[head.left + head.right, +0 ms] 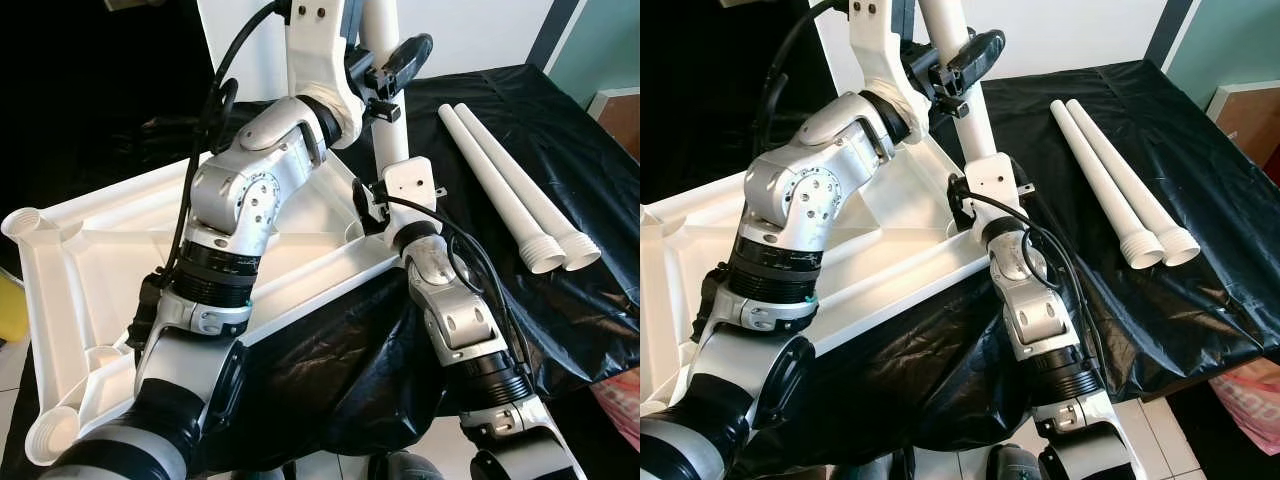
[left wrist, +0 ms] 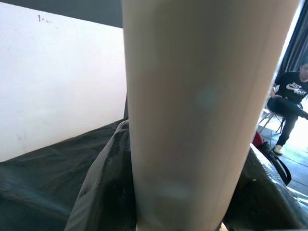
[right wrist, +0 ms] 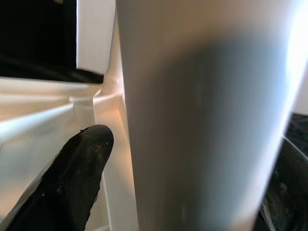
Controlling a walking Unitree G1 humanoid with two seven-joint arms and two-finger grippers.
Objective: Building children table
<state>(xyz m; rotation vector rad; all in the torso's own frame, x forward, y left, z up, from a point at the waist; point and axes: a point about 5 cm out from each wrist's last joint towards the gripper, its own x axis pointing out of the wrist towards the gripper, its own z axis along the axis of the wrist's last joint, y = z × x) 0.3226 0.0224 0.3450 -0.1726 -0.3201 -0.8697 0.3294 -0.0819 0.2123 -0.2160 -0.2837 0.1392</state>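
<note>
We see white tabletop [image 1: 90,270] upside down on black-covered table [image 1: 1200,150]. Upright leg [image 1: 965,95] at its far corner. L hand [image 1: 962,62] clamped on leg high up; R hand [image 1: 372,205] open round leg base. 2 spare legs [image 1: 505,185] lie to R.

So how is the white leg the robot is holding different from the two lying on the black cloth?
The held leg stands upright at a corner of the upturned tabletop; the two spare legs lie flat, side by side, on the black cloth. The held leg is gripped; the spare legs are untouched, threaded ends showing. All are white tubes.
</note>
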